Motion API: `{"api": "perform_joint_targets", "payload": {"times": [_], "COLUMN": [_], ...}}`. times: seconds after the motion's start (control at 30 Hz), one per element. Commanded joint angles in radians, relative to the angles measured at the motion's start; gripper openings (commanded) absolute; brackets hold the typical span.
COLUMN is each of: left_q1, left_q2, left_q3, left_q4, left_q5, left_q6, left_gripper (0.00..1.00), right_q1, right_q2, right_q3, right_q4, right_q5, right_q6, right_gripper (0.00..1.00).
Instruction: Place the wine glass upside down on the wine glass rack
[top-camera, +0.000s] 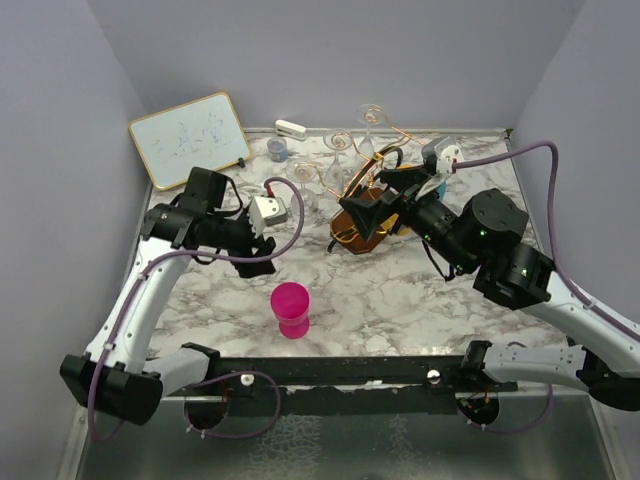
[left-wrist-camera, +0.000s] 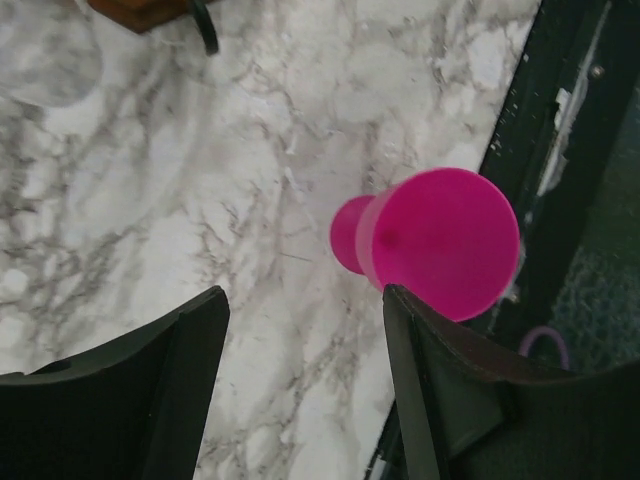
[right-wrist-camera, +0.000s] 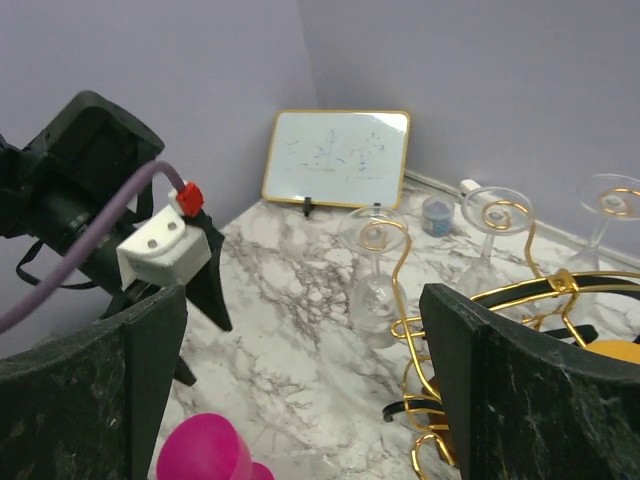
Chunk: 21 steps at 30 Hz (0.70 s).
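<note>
At the far left a whiteboard (top-camera: 190, 138) leans against the wall and plays no part here. Your left gripper (left-wrist-camera: 302, 296) hovers over the marble table (top-camera: 400, 300) with its jaws apart and nothing between them. The pink cup (top-camera: 291, 308) stands just beyond them, near the front edge. Further right, the wine glass (top-camera: 305, 178) sits just left of the wine glass rack (top-camera: 352, 237), with two other glasses (top-camera: 340, 142) behind it toward the back wall. It already hangs from a wire. Your right gripper (right-wrist-camera: 302, 300) is close against the rack, jaws spread wide and empty. Expect the glass to be light, stiff, slick and easily broken. Take it by the stem, where the jaws can close fully without loading the thin bowl, and squeeze gently. The wire rack probably flexes, so a knock could shake its neighbours.
</note>
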Motion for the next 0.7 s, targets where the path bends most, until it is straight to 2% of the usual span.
{"api": "perform_joint_targets", "payload": {"times": [0.0, 0.17, 0.33, 0.53, 0.67], "left_q1": [-0.050, -0.166, -0.204, -0.230, -0.251], "left_q2": [0.091, 0.128, 0.198, 0.231, 0.257], "left_q3": [0.068, 0.072, 0.076, 0.045, 0.028], "left_q4": [-0.309, -0.222, -0.257, -0.188, -0.184], "left_q5": [0.082, -0.064, -0.053, -0.196, -0.168], "left_q6": [0.106, -0.011, -0.004, -0.011, -0.007], "left_gripper": [0.65, 0.64, 0.61, 0.60, 0.55], "right_q1": [0.002, 0.002, 0.002, 0.002, 0.002], "right_q2": [0.020, 0.012, -0.038, -0.068, -0.076], "right_q3": [0.021, -0.046, -0.106, -0.133, -0.134], "right_q4": [-0.022, 0.028, 0.088, 0.098, 0.100], "right_q5": [0.096, 0.145, 0.185, 0.221, 0.213], "right_q6": [-0.059, -0.067, -0.075, -0.087, -0.087], "right_gripper": [0.99, 0.99, 0.99, 0.99, 0.99]}}
